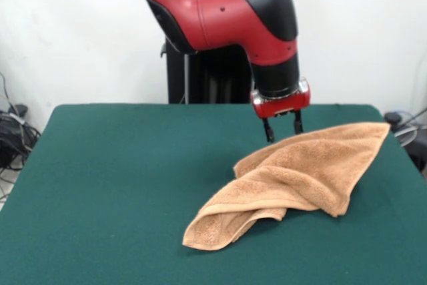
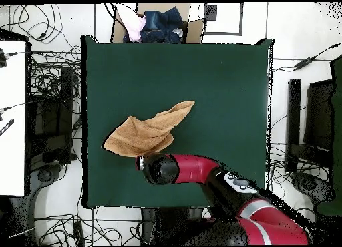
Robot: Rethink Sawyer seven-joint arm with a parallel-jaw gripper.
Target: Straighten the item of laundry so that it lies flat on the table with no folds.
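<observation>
The towel [image 1: 300, 173] lies crumpled on the table [image 1: 120, 185], folded over itself along a diagonal. In the front view its long axis runs from a bunched, doubled-over end nearest the camera up to a flatter corner at the table's far right edge. In the overhead view the same axis is seen slanting from a broad folded mass beside the arm's wrist to a pointed corner reaching toward the table's centre.

The gripper [image 1: 282, 127] is positioned at the towel's far edge, on the robot's side of the cloth. The two fingers [image 1: 268, 131] are seen fully open and pointing down at a slight tilt, with the tips at or just behind the upper rim of the towel. No cloth is seen raised or pinched between them, so nothing appears to be held; whether the tips touch the fabric cannot be settled from the front view, since they show just above the towel's rim, and the overhead view is blocked by the wrist.

The coming move is judged to depend on this relation: the towel extends away from the fingers toward the camera, so the folded layer must be drawn outward across the long axis.
</observation>
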